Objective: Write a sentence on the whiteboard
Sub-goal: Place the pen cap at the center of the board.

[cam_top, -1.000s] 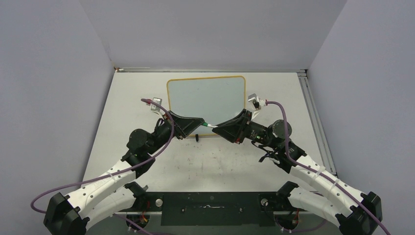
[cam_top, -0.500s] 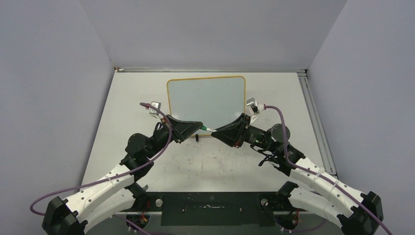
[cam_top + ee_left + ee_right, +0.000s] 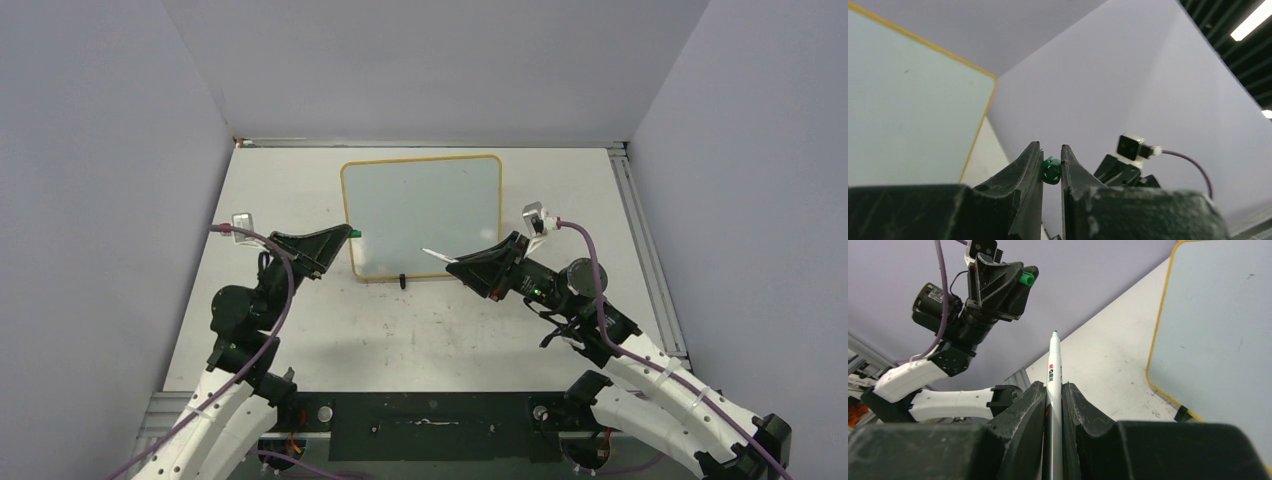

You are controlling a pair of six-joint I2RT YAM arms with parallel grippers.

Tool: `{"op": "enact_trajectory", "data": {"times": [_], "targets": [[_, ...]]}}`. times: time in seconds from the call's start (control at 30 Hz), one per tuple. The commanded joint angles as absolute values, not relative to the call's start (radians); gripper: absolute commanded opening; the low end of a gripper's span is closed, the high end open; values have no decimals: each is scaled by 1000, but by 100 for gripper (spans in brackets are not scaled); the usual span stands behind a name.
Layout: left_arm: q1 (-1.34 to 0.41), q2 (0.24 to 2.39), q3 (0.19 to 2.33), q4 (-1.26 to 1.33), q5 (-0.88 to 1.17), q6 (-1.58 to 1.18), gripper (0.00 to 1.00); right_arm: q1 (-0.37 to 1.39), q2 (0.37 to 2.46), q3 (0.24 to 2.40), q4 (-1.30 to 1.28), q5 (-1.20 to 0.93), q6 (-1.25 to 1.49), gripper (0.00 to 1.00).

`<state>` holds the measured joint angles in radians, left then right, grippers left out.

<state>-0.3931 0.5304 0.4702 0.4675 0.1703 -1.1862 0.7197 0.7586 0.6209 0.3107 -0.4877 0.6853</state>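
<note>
L gripper (image 3: 345, 234) pinches cap (image 3: 355, 231) left of whiteboard (image 3: 420, 195); R gripper (image 3: 1053, 390) clamps marker (image 3: 1054, 357) over board's bottom edge, so best land tip lightly, upper-left.

Overhead view: even, diffuse light, moderately bright, no hard shadows. Faint soft shadows lay under arms on table (image 3: 420, 335). Whiteboard (image 3: 420, 200) showed dull grey-green sheen without hot glare. Walls (image 3: 100, 150) were uniformly lit.

Left wrist view: ceiling light strip (image 3: 1250, 20) was blown out at upper right. Left gripper (image 3: 1050, 150) was dark and soft, close to lens. Green cap (image 3: 1051, 171) between its fingers was reasonably sharp.

Right wrist view: right gripper (image 3: 1053, 387) was underexposed, blurred toward bottom edge. Marker (image 3: 1053, 355) was crisp, print partly legible.
</note>
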Motion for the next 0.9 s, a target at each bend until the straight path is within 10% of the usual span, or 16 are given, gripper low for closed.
{"op": "enact_trajectory", "data": {"times": [0.0, 0.17, 0.87], "targets": [[-383, 546, 555, 36, 159, -1026, 0, 717, 728, 683, 219, -397, 595, 5], [-387, 695, 591, -442, 60, -848, 0, 718, 715, 724, 106, -319, 505, 5], [-420, 965, 446, -521, -369, -891, 3, 720, 659, 739, -48, -250, 425, 5]]}}
